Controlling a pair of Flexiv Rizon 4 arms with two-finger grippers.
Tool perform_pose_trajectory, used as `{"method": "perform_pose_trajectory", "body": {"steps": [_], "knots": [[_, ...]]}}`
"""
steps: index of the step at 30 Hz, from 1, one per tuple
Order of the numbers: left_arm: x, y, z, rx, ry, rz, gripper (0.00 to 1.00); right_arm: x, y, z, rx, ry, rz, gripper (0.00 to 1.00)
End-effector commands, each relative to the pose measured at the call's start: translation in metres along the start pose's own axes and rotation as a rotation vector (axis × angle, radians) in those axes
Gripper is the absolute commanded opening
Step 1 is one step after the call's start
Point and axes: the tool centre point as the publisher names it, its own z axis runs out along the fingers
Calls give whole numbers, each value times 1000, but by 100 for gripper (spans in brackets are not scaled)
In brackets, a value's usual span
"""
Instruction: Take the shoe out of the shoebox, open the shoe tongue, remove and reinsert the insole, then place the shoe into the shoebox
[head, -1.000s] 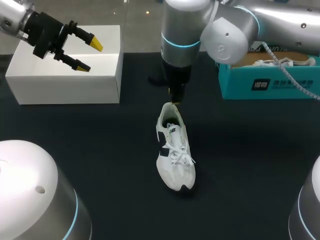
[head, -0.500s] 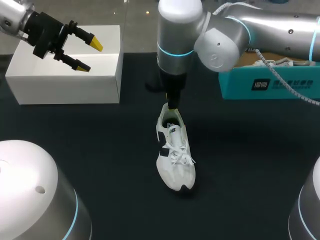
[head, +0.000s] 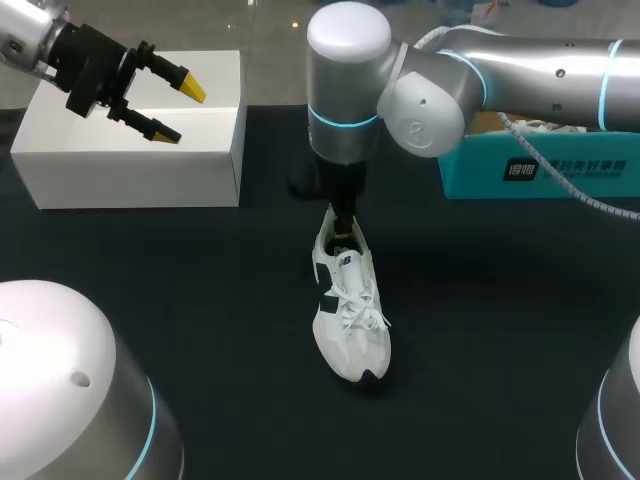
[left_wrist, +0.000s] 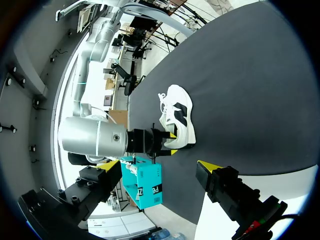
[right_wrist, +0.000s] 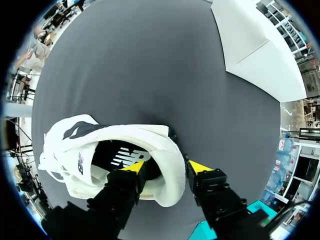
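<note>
White shoe (head: 350, 310) lies on its sole near the middle of the dark bench (head: 200, 300), toe toward the near edge and heel toward the far edge, laces done up. It has black patches on its side and at the toe.

My right arm comes in from the far right and points straight down at the heel. The right end effector (right_wrist: 167, 169) straddles the heel wall. One finger (right_wrist: 134, 169) is inside the shoe opening and the other is outside the back of the heel. Both yellow tips have the padded collar between them, but it is not yet clamped on the shoe.

A teal shoebox (head: 560, 170) sits at the bench's far right edge, well apart from the shoe.

The left end effector (head: 178, 110) hangs above a white box (head: 200, 150) at the far left corner, its fingers spread wide with nothing between them.
</note>
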Motion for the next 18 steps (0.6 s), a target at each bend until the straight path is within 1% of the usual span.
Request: {"method": "perform_pose_trajectory", "body": {"steps": [1,4,7,11,12,13,14,16,17,18], "knots": [[0,0,0,1,2,1,100,-3,2,9,3,12,-1,54],[0,0,0,1,2,1,100,-2,3,13,5,18,-3,53],[0,0,0,1,2,1,100,0,4,17,6,25,-2,54],[0,0,0,1,2,1,100,3,4,21,9,37,7,49],[0,0,0,1,2,1,100,3,4,21,10,39,7,46],[0,0,0,1,2,1,100,4,4,21,16,42,9,42],[0,0,0,1,2,1,100,5,3,21,18,42,11,35],[0,0,0,1,2,1,100,5,2,20,21,42,17,19],[0,0,0,1,2,1,100,6,2,20,27,42,20,8],[0,0,0,1,2,1,100,6,1,19,35,41,22,0]]}}
